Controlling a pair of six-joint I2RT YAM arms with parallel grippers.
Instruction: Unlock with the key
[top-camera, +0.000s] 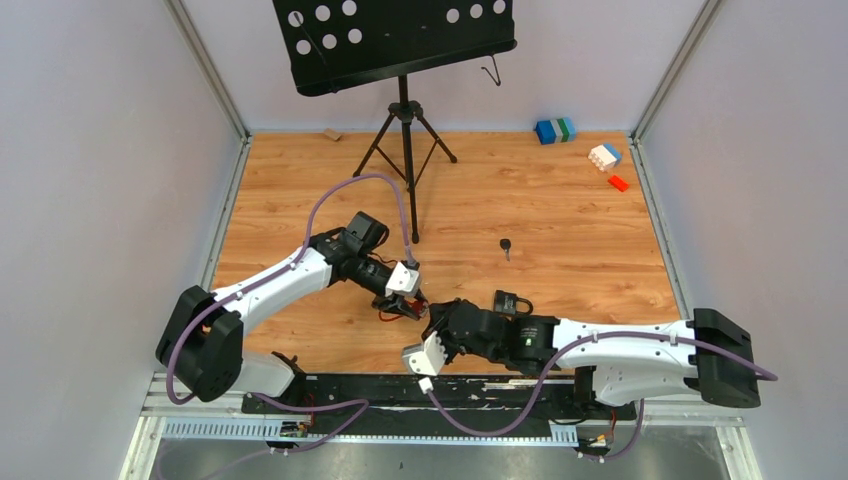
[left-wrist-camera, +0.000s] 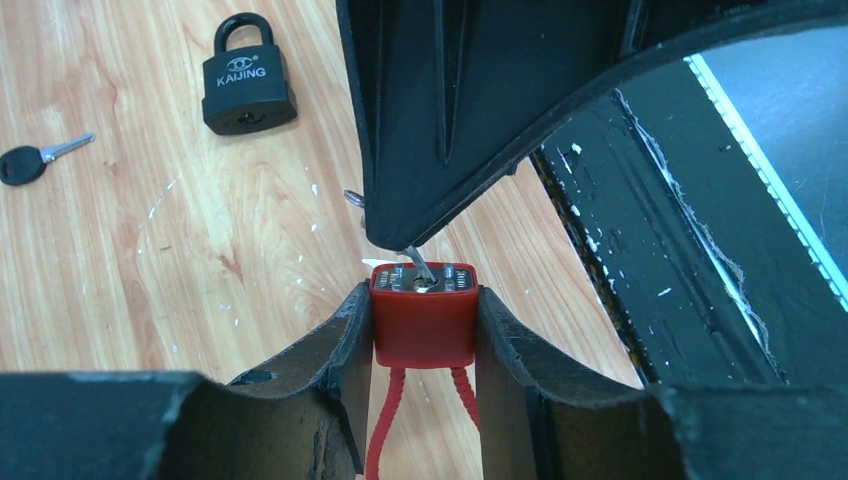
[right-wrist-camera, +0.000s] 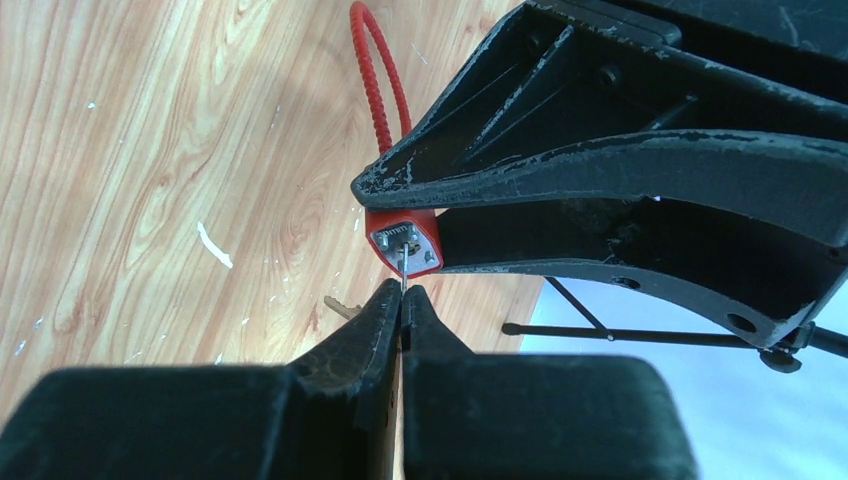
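Left wrist view: above the wooden table (left-wrist-camera: 120, 280), the left gripper (left-wrist-camera: 423, 300) clamps a red padlock (left-wrist-camera: 423, 335) between its 2 fingers, keyhole face just past the tips. The right gripper (right-wrist-camera: 401, 297), fingers pinched together, grasps a silver key (right-wrist-camera: 402, 262) whose tip meets that keyhole. Beyond the left fingertips lie a black KAIJING padlock (left-wrist-camera: 247, 85) and 1 black-headed key (left-wrist-camera: 25, 163).

Red padlock (left-wrist-camera: 423, 330), key (left-wrist-camera: 419, 266) in it

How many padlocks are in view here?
2. The red padlock is clamped in the left gripper; the black padlock lies on the table. None seem hidden.
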